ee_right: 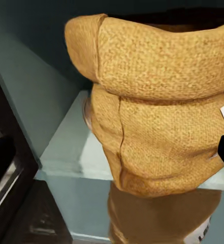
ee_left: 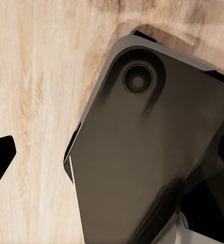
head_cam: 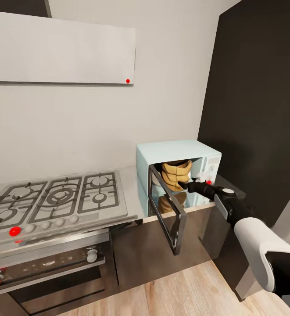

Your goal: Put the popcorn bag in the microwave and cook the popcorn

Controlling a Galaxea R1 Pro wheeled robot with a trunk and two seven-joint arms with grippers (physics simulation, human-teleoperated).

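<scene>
Small boxy pale mint-blue microwave [head_cam: 180, 153] sitting on long reflective silver-grey table [head_cam: 134, 193] w/ its dark glass door [head_cam: 166, 208] swinging wide open toward the room. Small mustard-tan cloth popcorn bag [head_cam: 176, 174] w/ thick rolled rim standing upright inside the microwave cavity, on the pale floor of the cavity near the front opening; edge of a white label showing at bag's side in right wrist view [ee_right: 157, 112]. Right arm reaching in at the opening, its black right end effector [head_cam: 193, 184] just beside the bag; how far open, or whether touching the bag: can't tell. Left wrist view looking down at pale wood floor [ee_left: 35, 101] & a dark robot part; left end effector state: can't tell. Steel gas hob [head_cam: 52, 197] sitting to the microwave's left.
</scene>
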